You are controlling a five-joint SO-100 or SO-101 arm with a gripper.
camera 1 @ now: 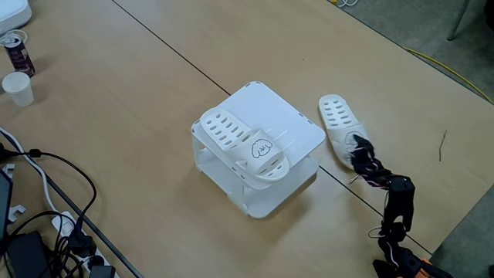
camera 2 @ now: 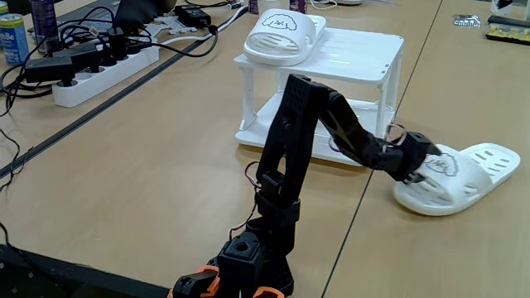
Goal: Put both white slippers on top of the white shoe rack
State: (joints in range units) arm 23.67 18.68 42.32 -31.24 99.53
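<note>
One white slipper (camera 1: 231, 131) (camera 2: 281, 37) lies on top of the white shoe rack (camera 1: 289, 116) (camera 2: 356, 54), near the rack's edge, with its cartoon-face strap showing. The other white slipper (camera 1: 336, 114) (camera 2: 484, 165) lies flat on the table beside the rack. My black gripper (camera 1: 357, 148) (camera 2: 422, 161) is low over that slipper's strap end and touches or overlaps the strap. The fingers blend into the dark arm, but they are part open. The arm reaches out from its base at the table's near edge.
A paper cup (camera 1: 17, 87) and a can (camera 1: 17, 52) stand far from the rack. A power strip (camera 2: 99, 70) with tangled black cables (camera 1: 54, 224) lies along one side. A dark table seam runs past the rack. A table edge is close behind the arm.
</note>
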